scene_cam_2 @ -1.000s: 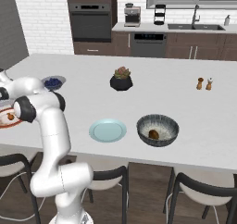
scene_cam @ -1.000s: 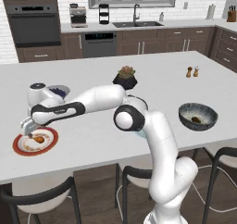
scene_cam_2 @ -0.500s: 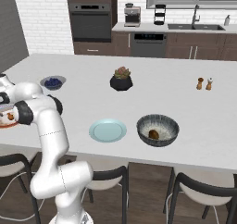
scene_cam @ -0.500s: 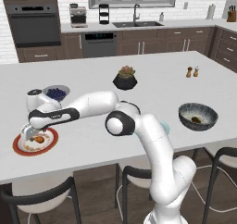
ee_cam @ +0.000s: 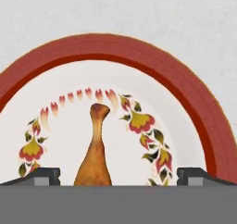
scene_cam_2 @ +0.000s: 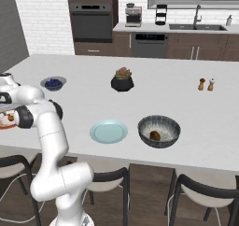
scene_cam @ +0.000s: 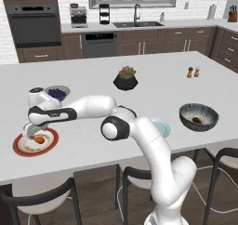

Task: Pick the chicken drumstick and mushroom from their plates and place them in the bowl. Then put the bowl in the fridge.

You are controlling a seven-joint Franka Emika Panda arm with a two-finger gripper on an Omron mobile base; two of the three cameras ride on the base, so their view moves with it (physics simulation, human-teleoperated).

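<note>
Arm stretched far out toward 9 o'clock across the worktop [scene_cam: 153, 80], end effector [scene_cam: 32, 132] hanging just above the red-rimmed plate [scene_cam: 22, 147]. Jaws stand wide, nothing between them yet.

Hand view: chicken drumstick [ee_cam: 96, 153] lies on the plate's white centre, thick meaty end toward 6 o'clock between the two fingertips [ee_cam: 44, 176], thin bone end pointing to 12. The tips straddle the fat end with clear room on either side, so the wide opening looks chosen to let the hand drop over the meat without nudging it. Floral ring of the plate curves round the drumstick; red rim arcs from 9 through 12 to 3.

Left base view: drumstick shows as a small orange patch on the plate, directly under the hand.

Bowl [scene_cam_2: 159, 130] sits well apart, toward the opposite end of the worktop, at 3 o'clock from the pale blue plate [scene_cam_2: 108, 131], which lies bare. A small brown lump, the mushroom [scene_cam_2: 155, 136], rests inside the bowl, so I judge that half of the loading done.

Berry bowl [scene_cam_2: 52, 83] near the red-rimmed plate, at about 1 o'clock from it; plant pot [scene_cam_2: 122, 82] mid-worktop; two shakers [scene_cam_2: 206, 84] toward the far end.

Judgement: descent and closing on the drumstick comes next; risk is the rounded meat rolling as the jaws shut
</note>
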